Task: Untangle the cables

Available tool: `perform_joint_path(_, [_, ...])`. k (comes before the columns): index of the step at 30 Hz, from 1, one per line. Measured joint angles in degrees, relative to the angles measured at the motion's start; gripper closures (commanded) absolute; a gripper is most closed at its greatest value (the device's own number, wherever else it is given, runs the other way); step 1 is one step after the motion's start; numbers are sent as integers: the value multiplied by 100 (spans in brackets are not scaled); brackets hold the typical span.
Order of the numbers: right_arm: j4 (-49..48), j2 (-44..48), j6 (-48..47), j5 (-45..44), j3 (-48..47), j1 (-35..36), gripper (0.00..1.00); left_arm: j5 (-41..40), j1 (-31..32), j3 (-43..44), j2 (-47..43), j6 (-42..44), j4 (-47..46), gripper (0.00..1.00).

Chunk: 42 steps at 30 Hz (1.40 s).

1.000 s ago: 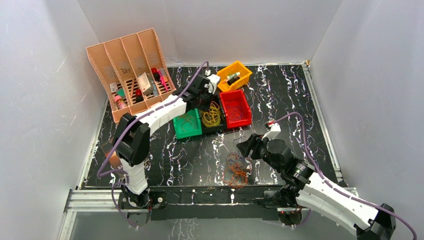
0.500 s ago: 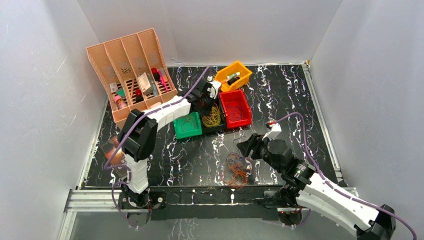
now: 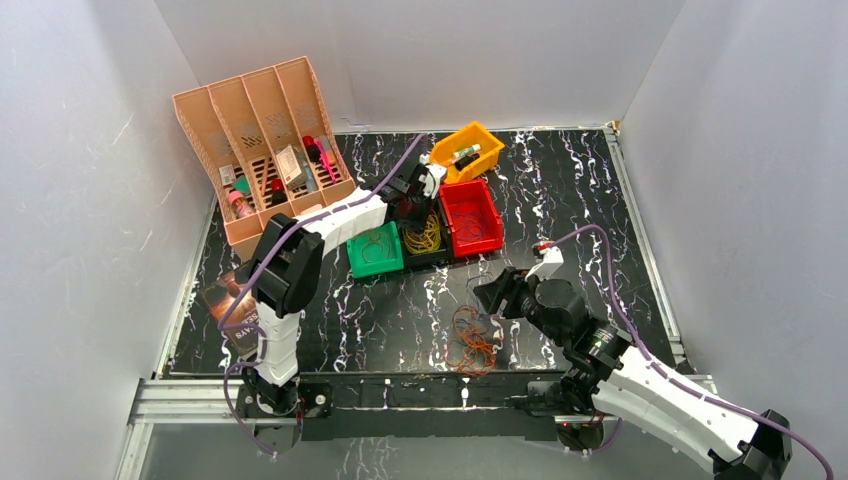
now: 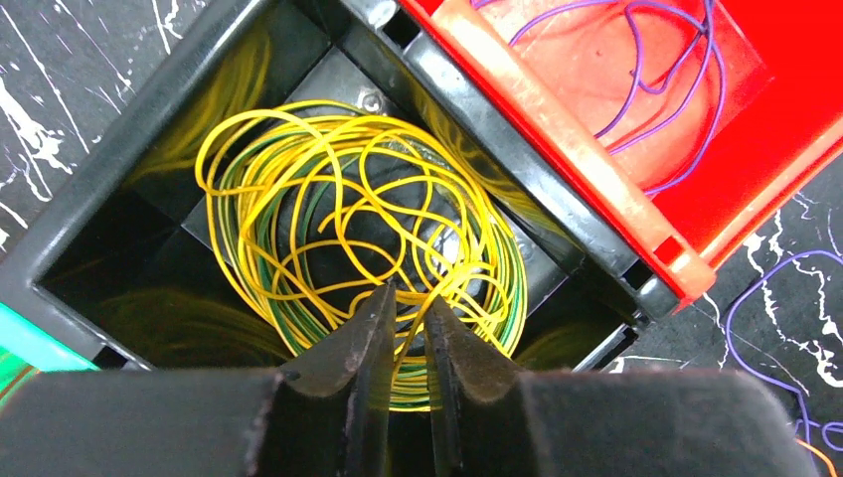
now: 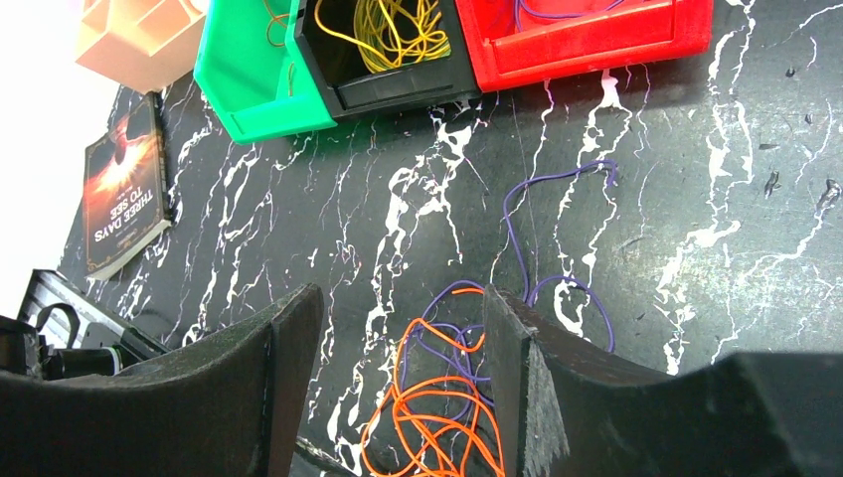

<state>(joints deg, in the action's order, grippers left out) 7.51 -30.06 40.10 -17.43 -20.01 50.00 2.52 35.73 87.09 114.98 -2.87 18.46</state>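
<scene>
The cables look like thin, light, springy wire that will flop, snag on its neighbours and slip out of a loose pinch. My judgement is that each is best taken at a single free arc on the outside of a loop, away from crossings, and drawn out slowly. The unsorted tangle (image 5: 437, 407) of orange and purple strands lies on the black marbled table (image 5: 756, 199), near its front edge. It sits a little nearer that edge than the right gripper (image 5: 398, 298), whose jaws stand wide apart and hold nothing. A purple loop (image 5: 517, 194) trailing out of the tangle toward the bins seems the cleanest place to grip. The yellow cables (image 4: 358, 238) are coiled in the black bin (image 4: 109, 199), with a few greenish strands among them. The left gripper (image 4: 408, 303) hangs over that coil with its jaws drawn almost together. A yellow strand shows in the slit, though I cannot tell whether it is pinched. A purple cable (image 4: 636, 75) lies in the red bin (image 4: 775, 149), and an orange cable (image 3: 375, 245) in the green bin (image 5: 249, 89). The only legible writing is on the book (image 5: 124, 189) at the table's left edge, whose cover reads "THREE DAYS TO SEE". Labels on the things in the yellow bin (image 3: 492, 140) and the peach file organiser (image 3: 200, 110) are too small to read.
</scene>
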Motion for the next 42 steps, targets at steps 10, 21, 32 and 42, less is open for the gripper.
perform_joint_path(10, [0,-35,0,0,-2,0,31,-4,0,315,-72,48,138,60])
perform_joint_path(21, [0,-72,2,2,-2,0,31,-17,0,372,-509,81,304,46])
perform_joint_path(32, [-33,-149,7,7,258,0,31,39,2,138,-1163,94,417,36])
perform_joint_path(42, [-33,-68,7,-9,260,0,31,92,280,-461,-1838,951,496,24])
